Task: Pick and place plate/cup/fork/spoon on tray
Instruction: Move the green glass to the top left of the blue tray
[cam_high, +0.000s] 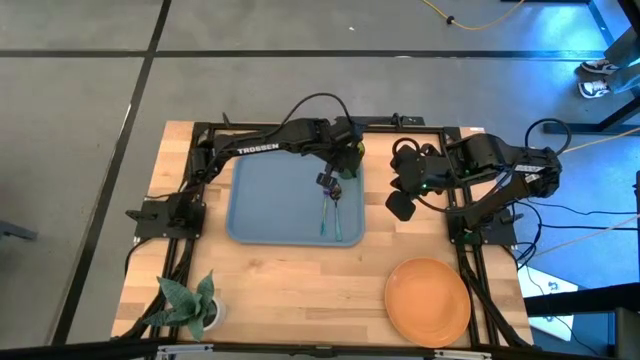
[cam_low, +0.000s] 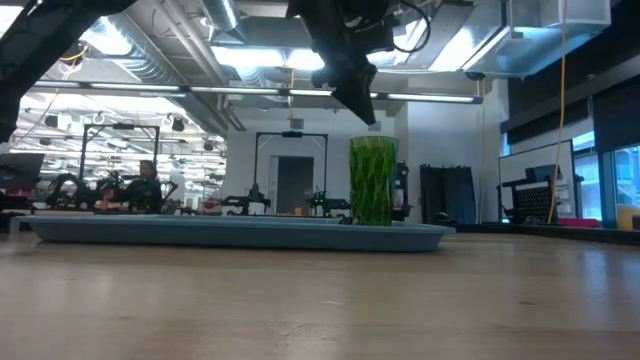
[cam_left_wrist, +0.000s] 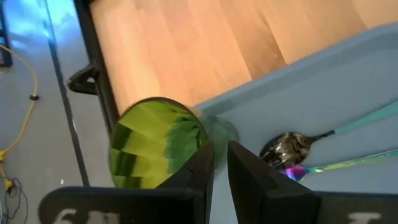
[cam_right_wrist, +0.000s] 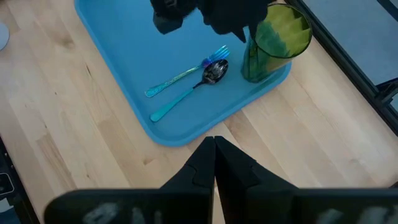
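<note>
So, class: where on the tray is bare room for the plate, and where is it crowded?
The tray is bare across its left and middle, from the left rim to the spoon and fork. The far right corner is crowded: cup, left gripper. The plate waits on the table.

The left gripper (cam_left_wrist: 221, 163) hangs with fingers slightly parted; the right gripper (cam_right_wrist: 215, 149) hovers, its fingers pressed together.

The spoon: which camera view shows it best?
The right wrist view: the spoon lies whole on the tray beside the fork. The left wrist view shows only its bowl and part of the handle; the high view shows it tiny; the low view hides it.
</note>
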